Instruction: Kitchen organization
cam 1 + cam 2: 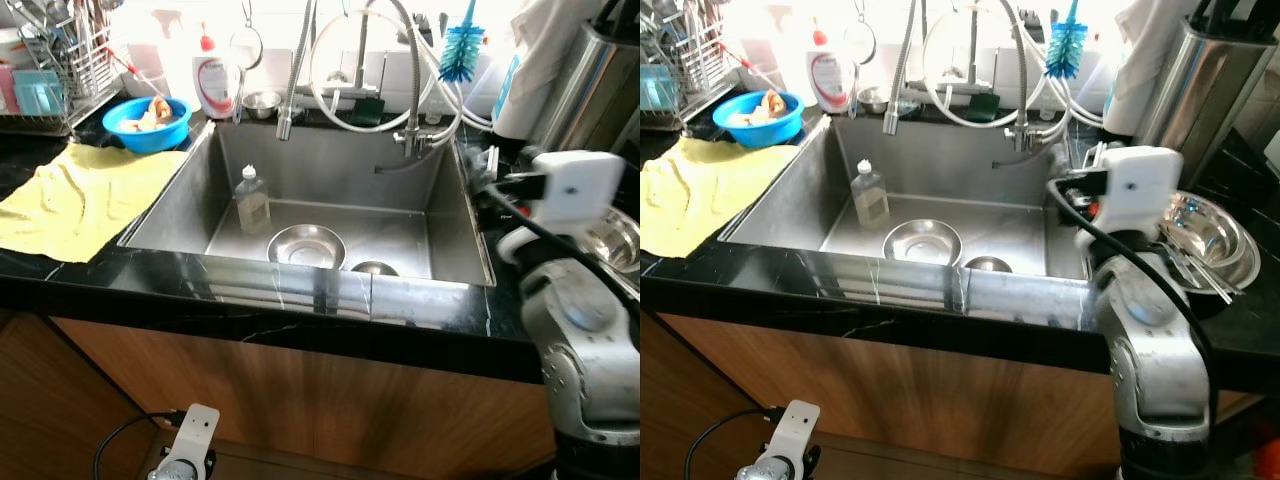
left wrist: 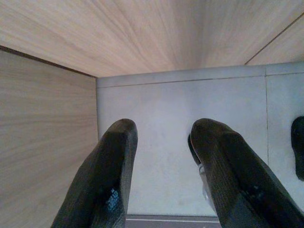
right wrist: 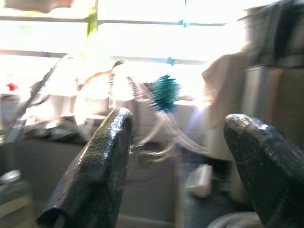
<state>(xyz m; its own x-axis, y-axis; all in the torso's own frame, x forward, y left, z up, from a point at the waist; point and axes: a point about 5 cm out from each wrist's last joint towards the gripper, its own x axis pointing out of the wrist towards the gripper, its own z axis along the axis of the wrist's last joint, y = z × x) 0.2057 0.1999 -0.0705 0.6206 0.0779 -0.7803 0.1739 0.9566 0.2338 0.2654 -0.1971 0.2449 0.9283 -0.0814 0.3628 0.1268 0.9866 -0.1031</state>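
R gripper [image 3: 173, 166]: two long black fingers spread wide, nothing between them; raised at the R edge of the sink, pointing across toward the taps & window.
R arm [image 1: 1145, 340]: silver, bent up from below the counter, wrist at the sink's R rim.
L gripper [image 2: 164, 161]: fingers parted w/ a moderate gap, empty; hangs low by the wooden cabinet front, facing pale floor. Idle.
Task thing, judged: round stainless steel bowl [image 1: 306, 246] on the sink floor, near the front wall; a smaller metal cup [image 1: 374, 268] just beside it.
Bowl vs R gripper: lower & to the robot's L of it, well apart; gripper is above rim level, not yet over the basin.
Clear plastic bottle w/ white cap [image 1: 252, 200]: upright, just behind-left of the bowl.
Stainless steel sink [image 1: 185, 190]: deep, steep walls.
Risk 1: reach down-left could clip the looped flexible tap hoses [image 1: 420, 90] or blue bottle brush [image 1: 460, 52], since they hang near the arm's path.
Risk 2: thin slick bowl rim may slip from the fingers, prob. skidding into the bottle & tipping it.
Risk 3: stacked steel bowls w/ utensils [image 1: 1205, 235] sit close by the R elbow; a swing back could knock them.
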